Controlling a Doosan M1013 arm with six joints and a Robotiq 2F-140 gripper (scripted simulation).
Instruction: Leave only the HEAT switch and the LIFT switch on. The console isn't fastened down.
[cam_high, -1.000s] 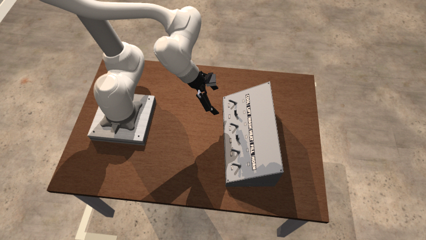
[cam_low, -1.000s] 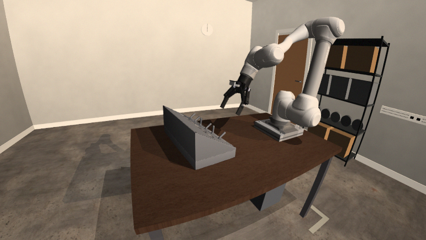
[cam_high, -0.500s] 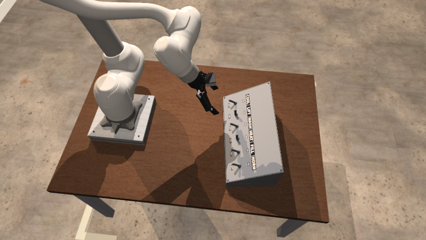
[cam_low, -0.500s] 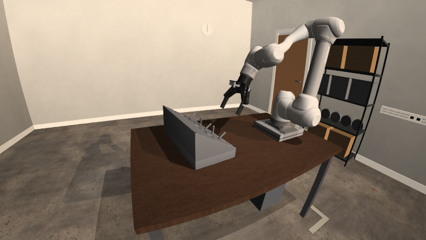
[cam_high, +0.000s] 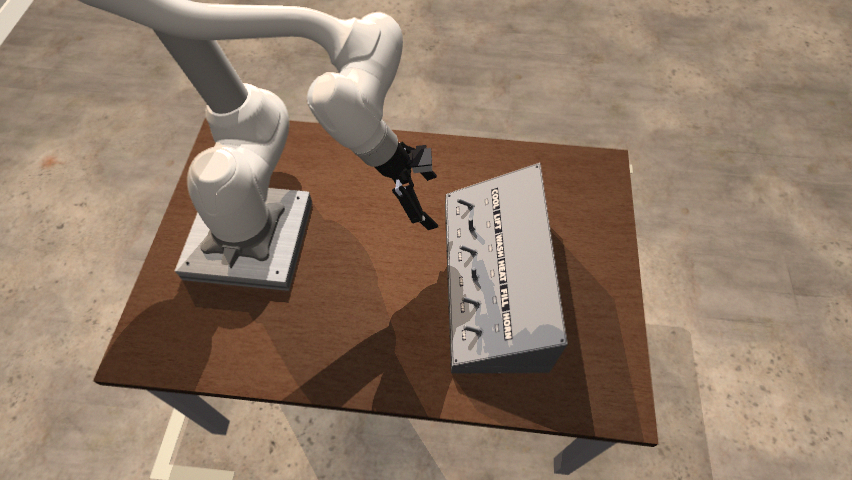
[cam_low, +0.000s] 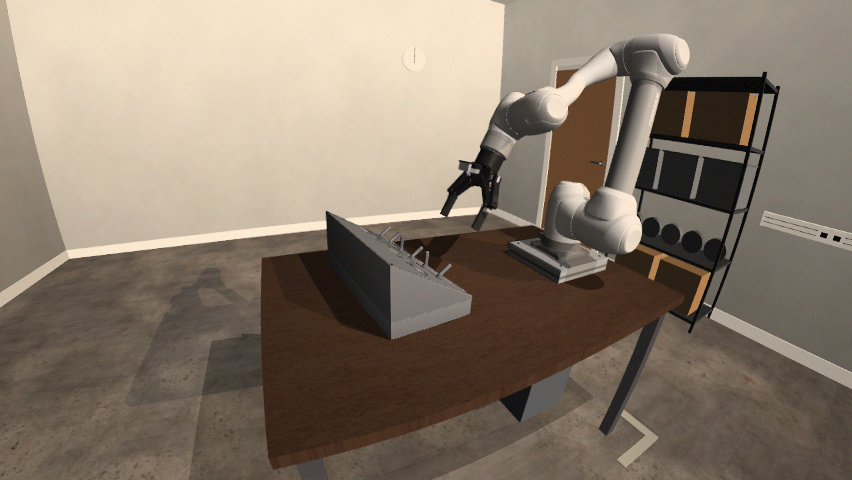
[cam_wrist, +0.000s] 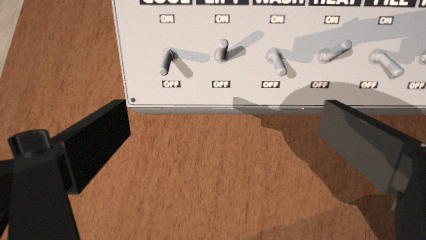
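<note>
While the sloped grey metal console sits loose on the right half of the brown wooden table, its six small grey toggle levers run in a row under the labels COOL, LIFT, WASH, HEAT, FILL and HORN. From the wrist view the LIFT lever and the HEAT lever lean toward their ON marks, while the COOL lever, WASH lever and FILL lever lean toward OFF; the HORN lever is cut off at the frame edge there, and in the top view its position is too small to judge. The black two-finger gripper hangs above the table just short of the console's COOL end, jaws spread wide with nothing between them. The white arm rises from a grey base plate at the table's left. Any remaining push risks sliding the unfastened console, and a wide-open finger could clip a neighbouring lever and flip it.
</note>
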